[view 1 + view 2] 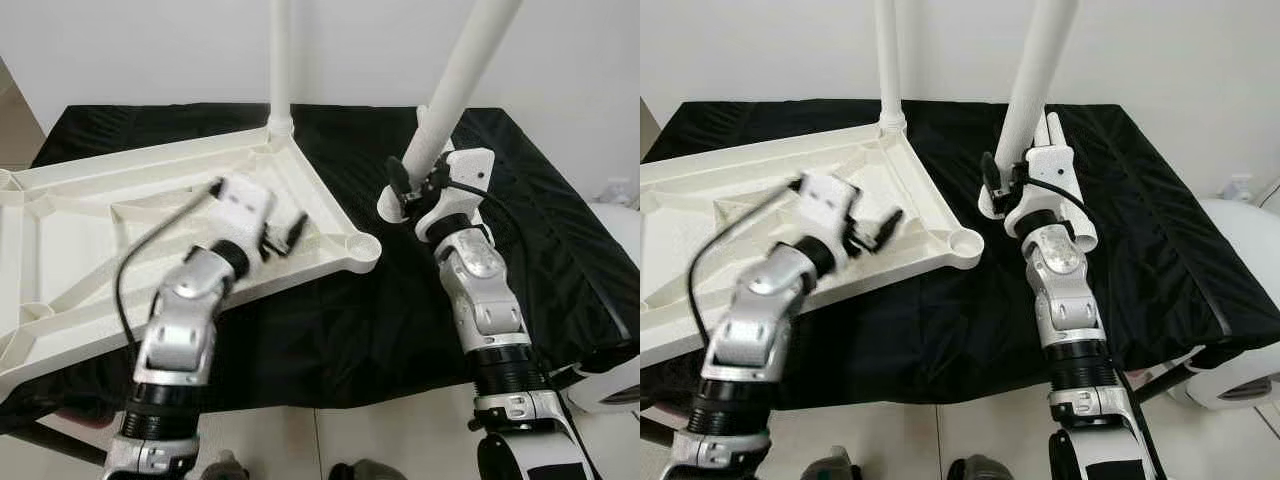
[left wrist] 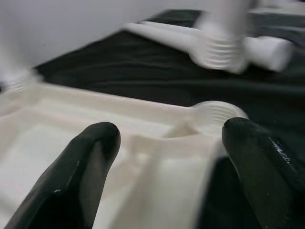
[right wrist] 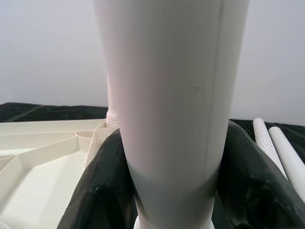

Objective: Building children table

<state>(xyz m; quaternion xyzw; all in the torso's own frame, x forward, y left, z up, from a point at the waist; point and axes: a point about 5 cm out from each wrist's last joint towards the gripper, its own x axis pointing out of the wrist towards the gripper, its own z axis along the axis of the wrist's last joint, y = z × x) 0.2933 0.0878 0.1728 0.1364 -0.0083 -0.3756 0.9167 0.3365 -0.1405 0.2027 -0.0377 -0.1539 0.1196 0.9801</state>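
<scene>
A black cloth [image 1: 330, 320] covers the surface before a plain white wall [image 1: 150, 50].

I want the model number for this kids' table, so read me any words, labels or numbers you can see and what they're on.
None can be read: the tabletop, the leg held by the right gripper, the second leg and the black cloth carry no visible writing.

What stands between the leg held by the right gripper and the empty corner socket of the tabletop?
Nothing visible does. The right gripper holds the leg tilted over bare black cloth, beside the empty corner socket. The left gripper rests farther in on the tabletop.
</scene>
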